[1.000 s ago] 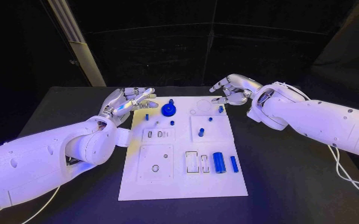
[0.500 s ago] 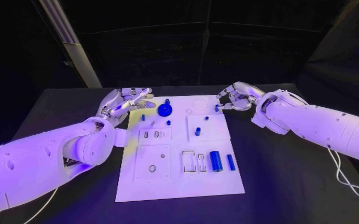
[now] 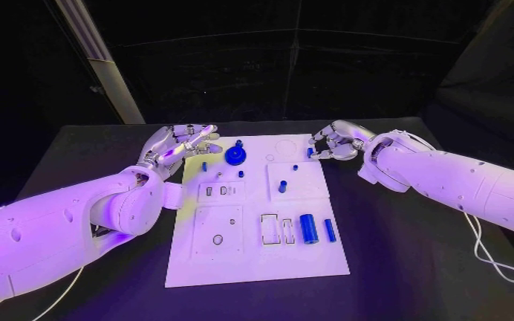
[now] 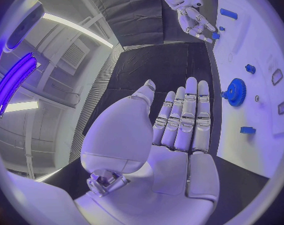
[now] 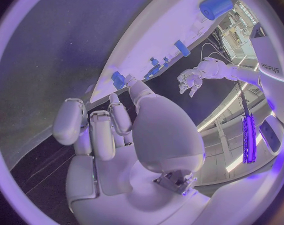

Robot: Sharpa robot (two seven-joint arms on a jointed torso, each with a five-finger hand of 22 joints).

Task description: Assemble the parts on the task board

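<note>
One small blue part (image 3: 310, 153) at right robot hand's (image 3: 334, 143) fingertips.

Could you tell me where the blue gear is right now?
In the head view, the blue gear lies on the task board at its far left end, beside the left hand.

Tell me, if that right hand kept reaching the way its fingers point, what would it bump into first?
Probably the small blue part at the far right edge of the task board. The right hand has its fingers curled toward it; whether they already touch it is unclear.
</note>
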